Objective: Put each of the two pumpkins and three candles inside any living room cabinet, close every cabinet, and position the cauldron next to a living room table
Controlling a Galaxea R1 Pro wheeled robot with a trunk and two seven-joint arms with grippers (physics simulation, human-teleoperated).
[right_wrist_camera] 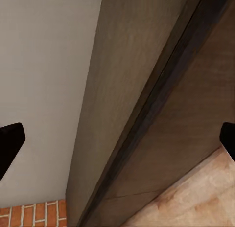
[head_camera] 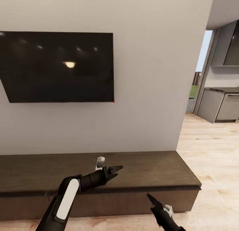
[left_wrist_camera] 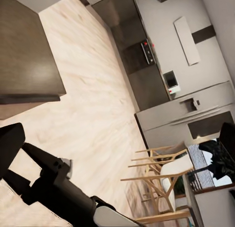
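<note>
Nearest the head camera, the right gripper (head_camera: 152, 198) hung low before the cabinet front; its own wrist view caught one dark fingertip at each far edge of the picture, so the jaws stood wide apart with nothing between them. The left gripper (head_camera: 116, 169) hovered over the cabinet (head_camera: 146, 169) top, pointing toward the kitchen side; its fingers were spread, and it carried nothing that could be seen.

The cabinet ran long and low along the wall under a dark television (head_camera: 56, 66), its fronts flush. It looked rigid and heavy, with handleless fronts and slick wood that offer no pinch, so a fingertip hooked under the shadowed lip (right_wrist_camera: 161, 85) below the top board seemed the likeliest hold.

The right wrist view gave that lip and a seam close up; the left wrist view showed instead the cabinet's end, pale floor (left_wrist_camera: 93, 104), kitchen units and wooden chairs (left_wrist_camera: 159, 175) far off
</note>
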